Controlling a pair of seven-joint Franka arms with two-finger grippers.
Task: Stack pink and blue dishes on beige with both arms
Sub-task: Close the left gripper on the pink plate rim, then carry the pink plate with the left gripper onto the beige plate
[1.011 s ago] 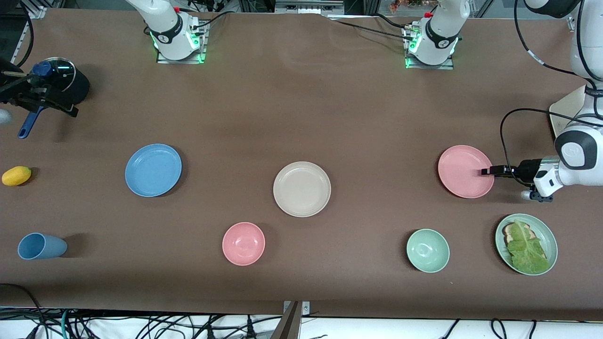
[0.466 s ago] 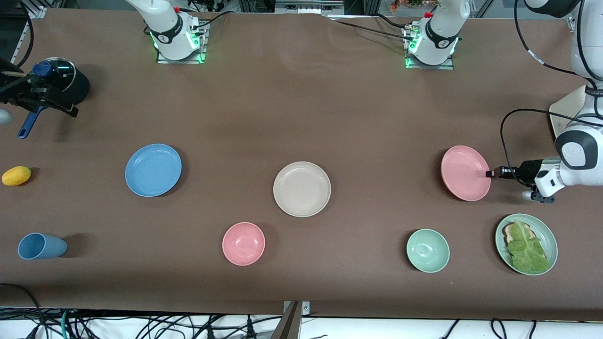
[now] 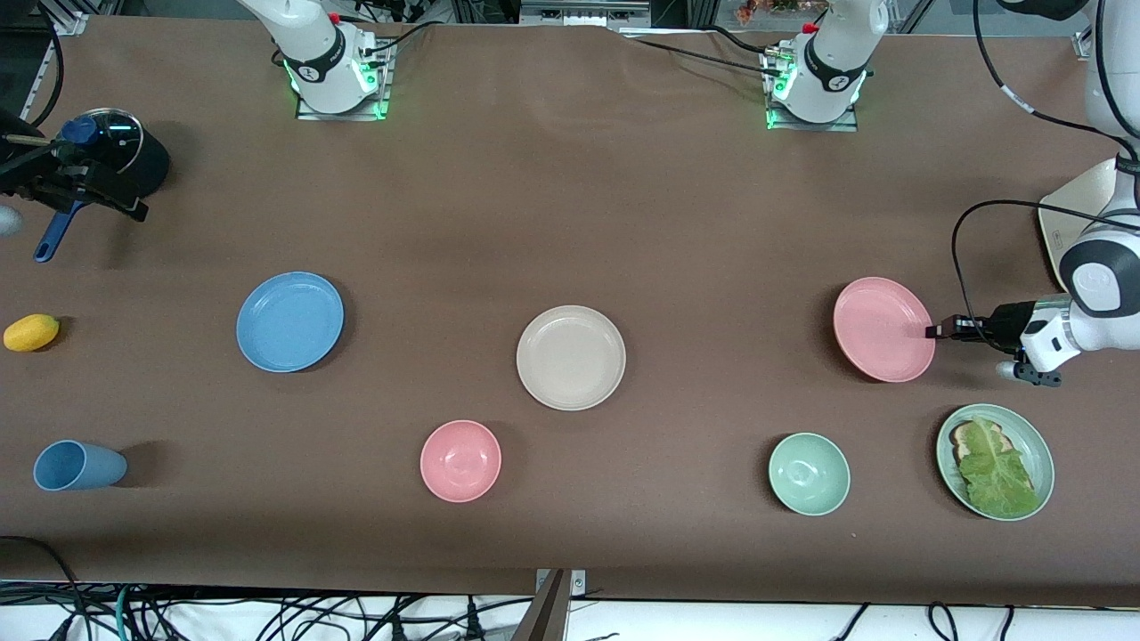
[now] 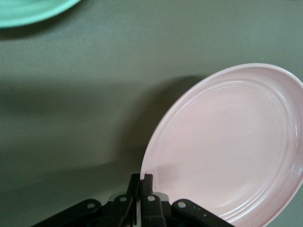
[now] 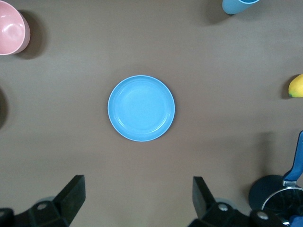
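Observation:
The salmon pink plate (image 3: 882, 328) is toward the left arm's end of the table. My left gripper (image 3: 932, 332) is shut on its rim, and that edge is tipped up a little, with a shadow under it. In the left wrist view the fingers (image 4: 147, 183) pinch the pink plate (image 4: 227, 146) at its rim. The sky blue plate (image 3: 289, 320) lies flat toward the right arm's end. The beige plate (image 3: 571, 357) lies mid-table between the two. My right gripper (image 5: 137, 189) hangs open and empty, high over the table beside the blue plate (image 5: 141, 108).
A pink bowl (image 3: 460, 460), a green bowl (image 3: 809, 474) and a green plate with lettuce (image 3: 995, 461) stand nearer the front camera. A blue cup (image 3: 76, 466), a lemon (image 3: 31, 332) and a lidded black pot (image 3: 120, 156) are at the right arm's end.
The left gripper drew back from over the pink plate to its rim and shut on it. The plate shifted slightly and tipped up. The right arm has not moved.

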